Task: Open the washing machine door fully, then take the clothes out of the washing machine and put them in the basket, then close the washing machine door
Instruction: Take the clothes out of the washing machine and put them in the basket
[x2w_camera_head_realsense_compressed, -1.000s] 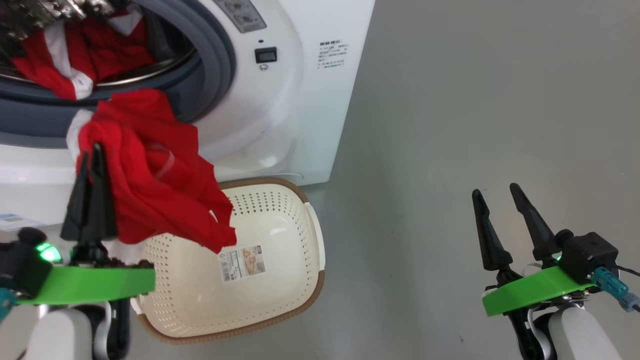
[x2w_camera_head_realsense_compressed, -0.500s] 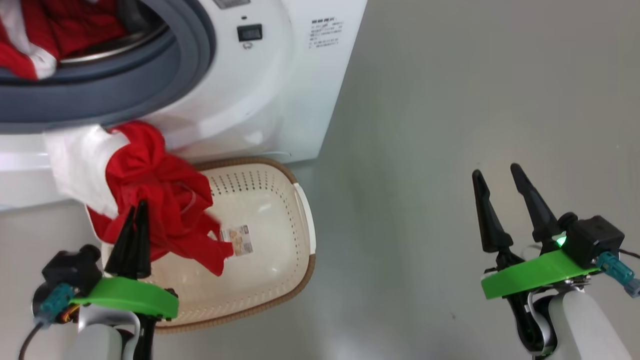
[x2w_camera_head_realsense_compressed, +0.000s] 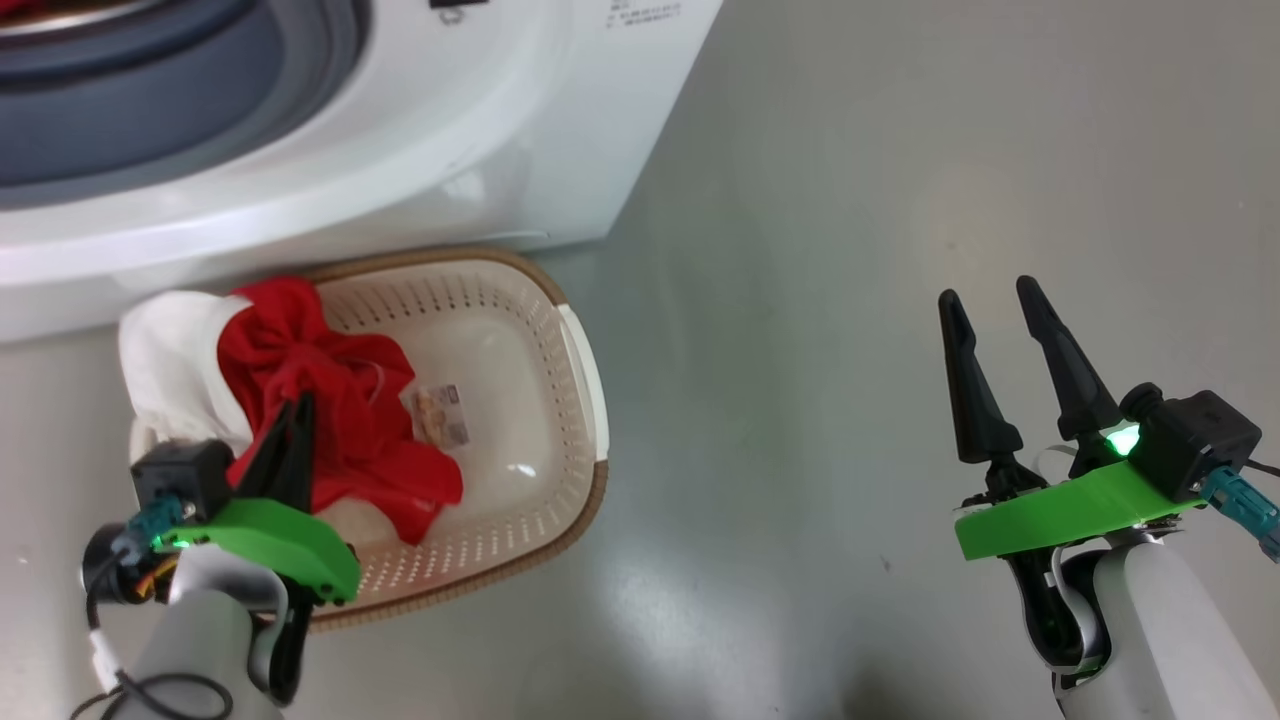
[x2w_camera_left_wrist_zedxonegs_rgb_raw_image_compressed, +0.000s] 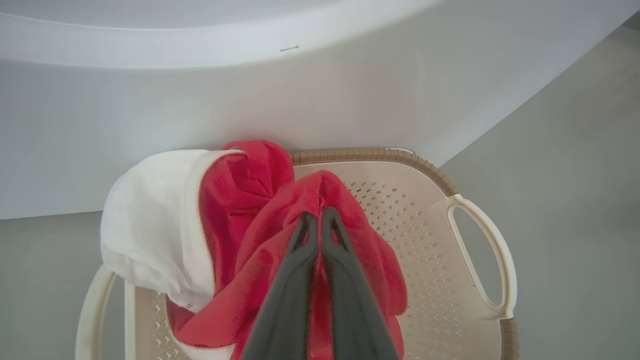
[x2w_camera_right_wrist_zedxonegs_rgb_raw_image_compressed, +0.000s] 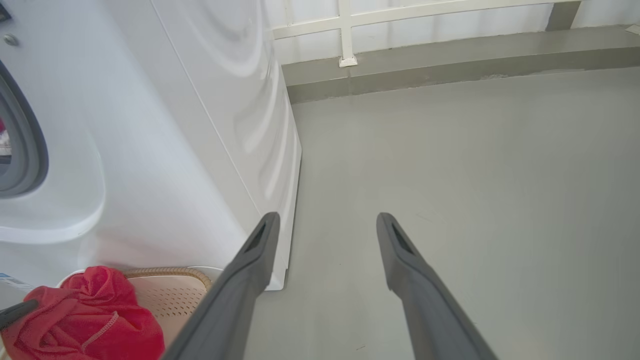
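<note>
bunched red-and-white clothes (x2w_camera_head_realsense_compressed: 330, 420) drape over the cream basket (x2w_camera_head_realsense_compressed: 560, 400).

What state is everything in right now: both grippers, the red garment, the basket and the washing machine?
left gripper, shut on the red garment.
right gripper, open, holding nothing, above the floor.
red garment, bunched, partly in the basket, white part draped over its rim.
basket, upright on the floor by the washing machine.
washing machine, mouth uncovered, grey rubber ring exposed.
</note>
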